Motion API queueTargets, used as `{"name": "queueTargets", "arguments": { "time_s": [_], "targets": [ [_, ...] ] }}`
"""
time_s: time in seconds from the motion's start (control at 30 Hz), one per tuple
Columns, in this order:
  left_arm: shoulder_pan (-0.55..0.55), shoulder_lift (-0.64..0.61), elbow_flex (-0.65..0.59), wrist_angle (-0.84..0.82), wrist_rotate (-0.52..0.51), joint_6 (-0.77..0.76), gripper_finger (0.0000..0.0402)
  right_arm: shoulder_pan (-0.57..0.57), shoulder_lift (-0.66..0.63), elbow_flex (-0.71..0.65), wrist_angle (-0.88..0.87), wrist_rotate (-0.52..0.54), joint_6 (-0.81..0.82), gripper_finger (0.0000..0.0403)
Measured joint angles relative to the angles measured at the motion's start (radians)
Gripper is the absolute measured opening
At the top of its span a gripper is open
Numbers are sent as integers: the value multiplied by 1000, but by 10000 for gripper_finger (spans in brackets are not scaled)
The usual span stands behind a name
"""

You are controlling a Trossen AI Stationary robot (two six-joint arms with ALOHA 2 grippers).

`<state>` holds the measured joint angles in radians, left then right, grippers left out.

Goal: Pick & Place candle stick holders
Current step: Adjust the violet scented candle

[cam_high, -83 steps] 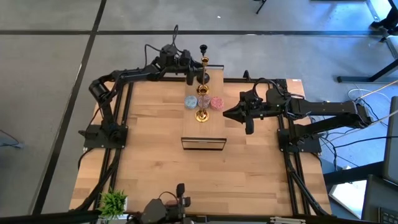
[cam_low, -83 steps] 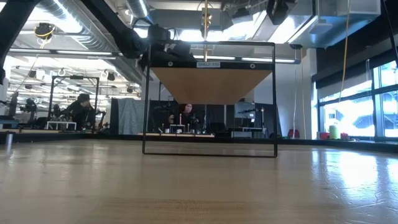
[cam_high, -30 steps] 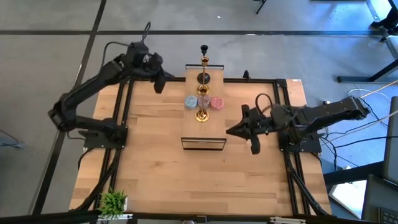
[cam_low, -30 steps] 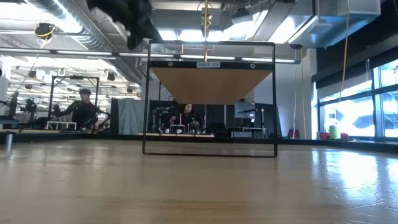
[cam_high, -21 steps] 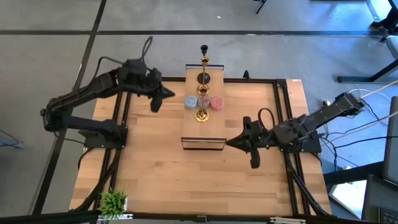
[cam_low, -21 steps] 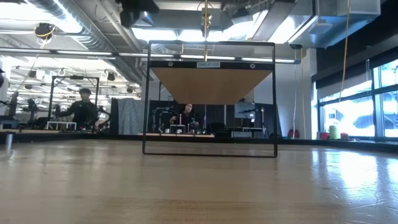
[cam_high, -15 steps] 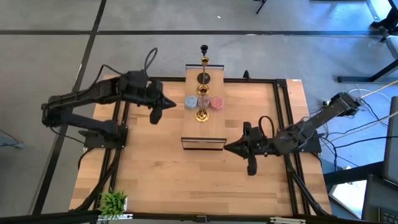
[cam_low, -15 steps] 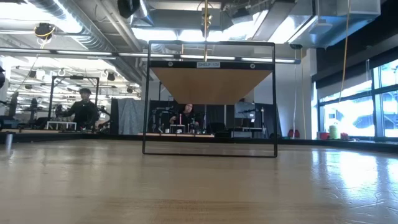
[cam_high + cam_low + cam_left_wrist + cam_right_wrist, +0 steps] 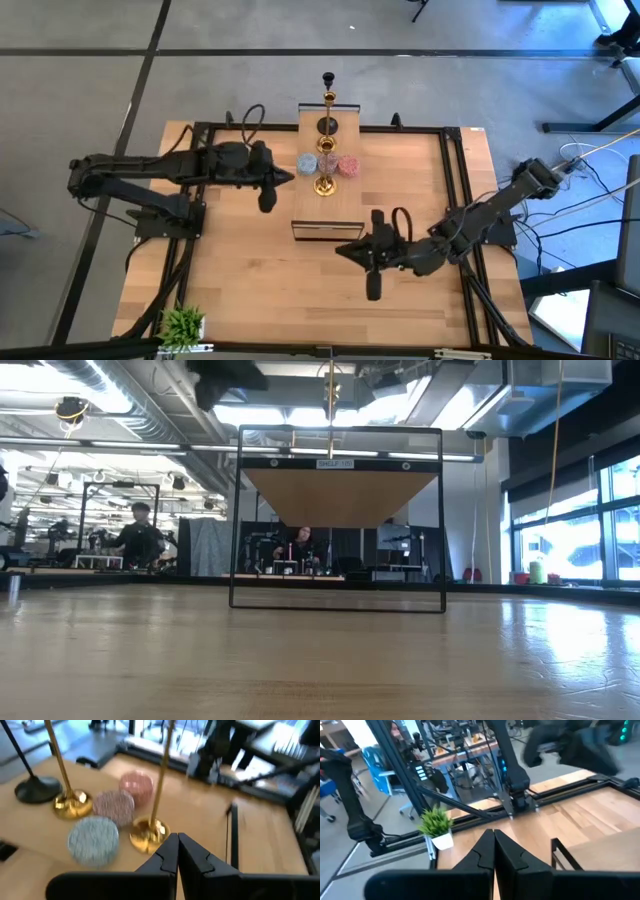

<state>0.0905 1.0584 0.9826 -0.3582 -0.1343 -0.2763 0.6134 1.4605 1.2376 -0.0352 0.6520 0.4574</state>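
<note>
Slim gold stems (image 9: 161, 770) rise beside 3 glittery round cups (image 9: 114, 806).

The left arm reaches in high from the left side, its hand (image 9: 288, 179) pointing rightward with fingers (image 9: 167, 855) pressed together, holding nothing. The right arm stretches diagonally from the right edge; its hand (image 9: 341, 249) points left, fingers (image 9: 487, 847) closed and empty.

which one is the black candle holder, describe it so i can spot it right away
Look at the raised wooden shelf in the middle of the table. At its far end, beyond the three sparkly cups, stands the black candle holder. It is the only dark stem with a dark round base; the other stems are gold.
</note>
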Motion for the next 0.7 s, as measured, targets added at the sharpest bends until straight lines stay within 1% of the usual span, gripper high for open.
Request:
{"name": "queueTargets", "arguments": {
  "time_s": [0.1,0.17,0.27,0.4,0.5,0.63,0.7],
  "targets": [
    [65,0,-31,121,86,-28,1,16,27,27,13,3,8,0],
    [114,0,-32,155,145,-23,1,29,35,35,10,5,0,0],
    [191,5,-32,190,215,-19,1,34,33,35,-45,43,8,0],
    [300,28,-32,264,364,-21,1,5,-27,35,-231,51,75,0],
    [355,64,-32,289,457,-34,1,-44,-106,35,-387,22,84,0],
    [394,112,-32,296,477,-34,1,-138,-183,35,-503,-44,-10,0],
    [400,134,-32,311,478,-13,1,-196,-205,35,-542,-108,-66,0]
  ]
}}
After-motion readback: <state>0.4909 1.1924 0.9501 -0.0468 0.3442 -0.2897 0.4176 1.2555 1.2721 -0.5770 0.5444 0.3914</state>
